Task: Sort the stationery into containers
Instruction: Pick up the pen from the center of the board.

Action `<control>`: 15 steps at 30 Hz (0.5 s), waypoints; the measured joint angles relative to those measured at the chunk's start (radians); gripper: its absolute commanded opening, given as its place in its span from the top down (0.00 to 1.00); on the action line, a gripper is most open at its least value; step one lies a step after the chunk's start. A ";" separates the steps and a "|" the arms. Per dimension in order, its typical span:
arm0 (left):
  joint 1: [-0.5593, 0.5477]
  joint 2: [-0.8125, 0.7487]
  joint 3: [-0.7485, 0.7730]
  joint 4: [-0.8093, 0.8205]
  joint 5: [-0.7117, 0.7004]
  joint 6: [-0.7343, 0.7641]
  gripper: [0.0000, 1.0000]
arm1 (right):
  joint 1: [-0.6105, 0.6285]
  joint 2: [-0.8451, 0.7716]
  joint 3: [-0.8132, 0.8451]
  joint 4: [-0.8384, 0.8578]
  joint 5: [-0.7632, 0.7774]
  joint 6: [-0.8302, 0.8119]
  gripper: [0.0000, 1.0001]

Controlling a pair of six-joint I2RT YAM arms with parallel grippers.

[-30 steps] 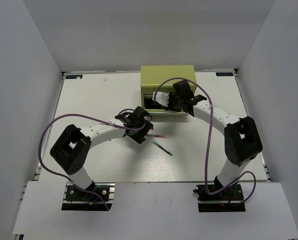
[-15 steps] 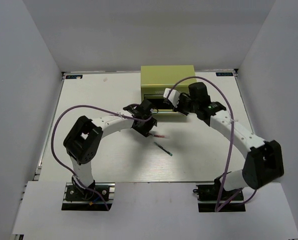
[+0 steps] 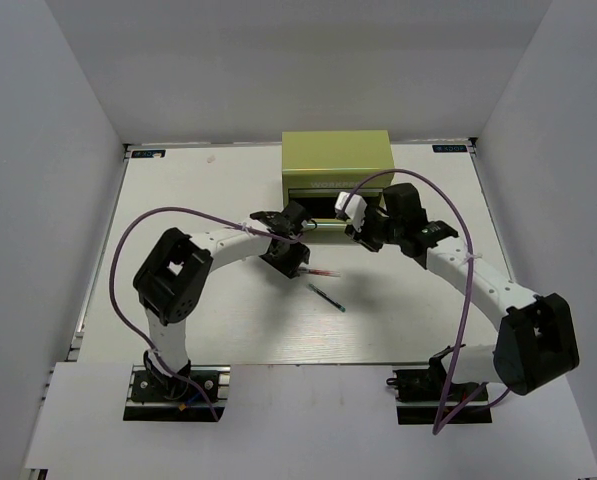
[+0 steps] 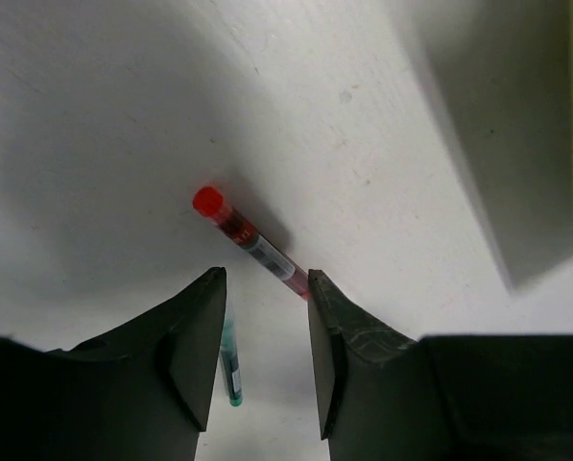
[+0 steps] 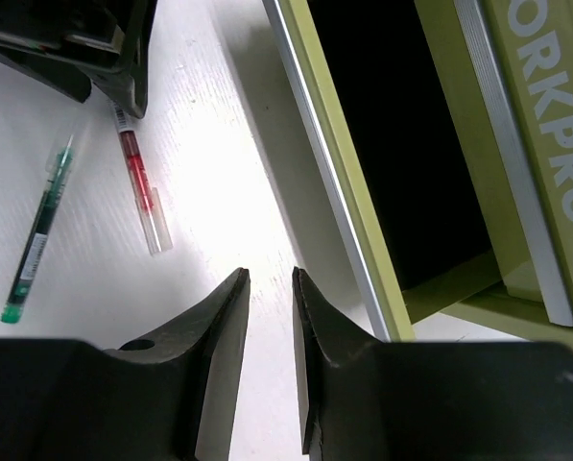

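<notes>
We see the left gripper [image 4: 265, 307] low over the table [image 3: 198, 200], its two fingers a narrow gap apart and holding nothing. The red-and-white pen [image 4: 250, 240] lies flat on the table just below them. A dark pen [image 5: 36, 235] with a green end lies near it, on the near side. The right gripper [image 5: 272, 279] hangs in front of the open drawer [image 5: 401, 144] of the green tool chest [image 3: 336, 160], fingers also narrow and empty
</notes>
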State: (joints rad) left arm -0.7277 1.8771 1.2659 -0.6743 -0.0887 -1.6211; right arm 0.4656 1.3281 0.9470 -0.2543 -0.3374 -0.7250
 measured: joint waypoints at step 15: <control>0.001 0.183 0.232 -0.218 -0.005 0.000 0.72 | -0.013 -0.086 -0.082 0.004 -0.010 0.047 0.68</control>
State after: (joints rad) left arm -0.7269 2.0598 1.4982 -0.8921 -0.0937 -1.6215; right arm 0.4530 1.2419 0.8654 -0.2504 -0.3473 -0.6785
